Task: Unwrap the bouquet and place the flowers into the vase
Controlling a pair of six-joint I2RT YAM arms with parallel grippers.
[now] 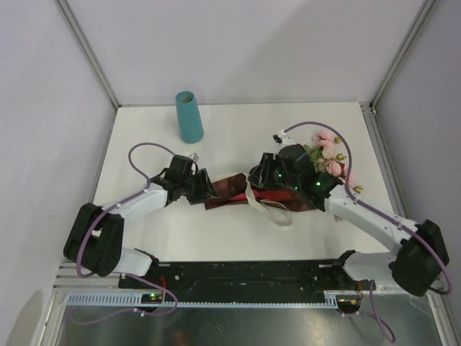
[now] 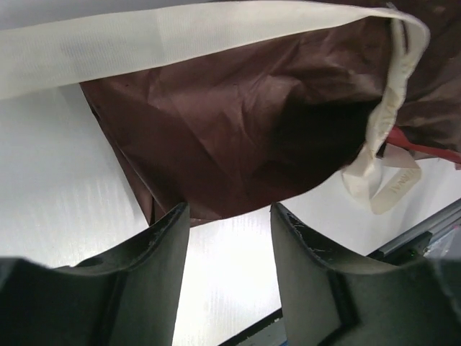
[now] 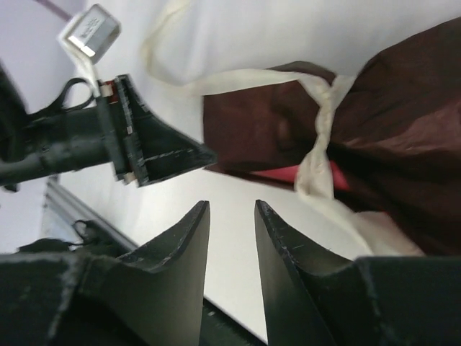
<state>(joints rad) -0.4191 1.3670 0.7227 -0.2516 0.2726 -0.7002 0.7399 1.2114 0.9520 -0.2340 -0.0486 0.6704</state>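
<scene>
Catalogue of the table, 7 entries.

1. Bouquet (image 1: 288, 189): lies on its side across the middle of the white table (image 1: 238, 144), bundled and tied. The bloom end is at the right and the narrow tail points left.
2. Wrapping paper (image 2: 238, 130): dark red and crinkled, closed around the stems, which are hidden inside it.
3. Ribbon (image 3: 328, 108): cream, knotted round the wrapping. 1 band runs across the paper and loose tails trail onto the table on the near side.
4. Flowers (image 1: 328, 155): pink and cream blooms with small green leaves, poking out of the wrap at the right, just behind the right arm.
5. Vase (image 1: 189, 115): teal, upright, near the back edge of the table, left of centre, well apart from the bouquet.
6. Left gripper (image 2: 229, 216): jaws parted about halfway with only bare table between them, so it holds nothing. It sits at the narrow tail of the wrapping, with the paper's edge just ahead of the fingertips. I cannot tell whether they touch.
7. Right gripper (image 3: 232, 209): jaws parted by a narrow gap with nothing gripped. It is raised well above the table beside the ribbon knot, facing the left gripper.
</scene>
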